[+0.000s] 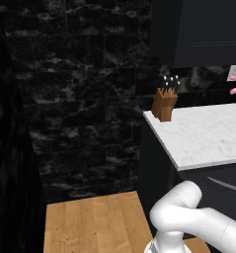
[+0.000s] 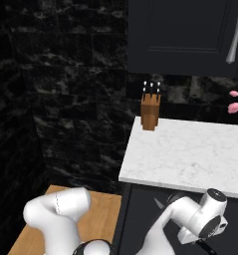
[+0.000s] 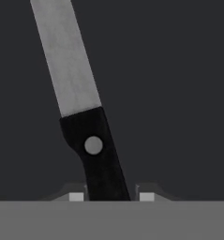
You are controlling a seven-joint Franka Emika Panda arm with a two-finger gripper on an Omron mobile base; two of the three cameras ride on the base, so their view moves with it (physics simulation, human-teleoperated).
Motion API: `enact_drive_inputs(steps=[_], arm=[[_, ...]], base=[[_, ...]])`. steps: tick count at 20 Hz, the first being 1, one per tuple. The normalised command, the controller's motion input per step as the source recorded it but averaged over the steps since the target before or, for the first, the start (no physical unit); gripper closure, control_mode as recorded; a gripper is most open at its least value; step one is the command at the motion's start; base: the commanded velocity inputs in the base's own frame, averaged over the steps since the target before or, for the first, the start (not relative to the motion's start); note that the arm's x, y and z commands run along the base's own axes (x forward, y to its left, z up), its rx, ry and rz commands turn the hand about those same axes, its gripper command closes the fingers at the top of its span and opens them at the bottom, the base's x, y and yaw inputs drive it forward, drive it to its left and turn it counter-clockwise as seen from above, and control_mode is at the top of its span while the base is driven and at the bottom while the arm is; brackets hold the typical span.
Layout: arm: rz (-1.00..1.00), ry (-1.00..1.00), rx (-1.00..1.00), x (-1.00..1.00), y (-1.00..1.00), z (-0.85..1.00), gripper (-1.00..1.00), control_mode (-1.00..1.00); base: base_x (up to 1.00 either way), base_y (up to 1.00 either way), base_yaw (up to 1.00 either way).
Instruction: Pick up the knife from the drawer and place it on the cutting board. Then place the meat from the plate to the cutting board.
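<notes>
Fingertips (image 3: pixel 76 196) straddling the black handle of the knife (image 3: pixel 85 117), gripper (image 3: pixel 111 196) clamped on knife or merely around it: cannot tell. Long axis running up the hand view, silver blade pointing away from the hand and leaning slightly left, over a dark flat surface. Farther off, white marble counter (image 2: pixel 190 154), with a brown knife block (image 2: pixel 150 112) at its back corner.

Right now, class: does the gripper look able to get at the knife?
Probably yes. In the hand view the knife's black handle runs down between the two fingers, with nothing lying over it. Whether they already touch it can't be told.
</notes>
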Motion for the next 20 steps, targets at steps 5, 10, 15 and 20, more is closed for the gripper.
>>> enact_drive_inputs(steps=[5,10,15,20], arm=[[0.0,0.04,0.0,-0.45,0.0,0.39,1.0,-1.0],[0.0,0.0,0.0,-0.6,0.0,0.2,1.0,-1.0],[0.0,-0.01,0.0,-0.4,0.0,0.46,1.0,-1.0],[0.0,-0.03,0.0,-0.2,0.05,0.67,1.0,-1.0]], base=[[0.0,0.0,0.0],[0.0,0.0,0.0],[0.0,0.0,0.0],[0.0,0.0,0.0]])
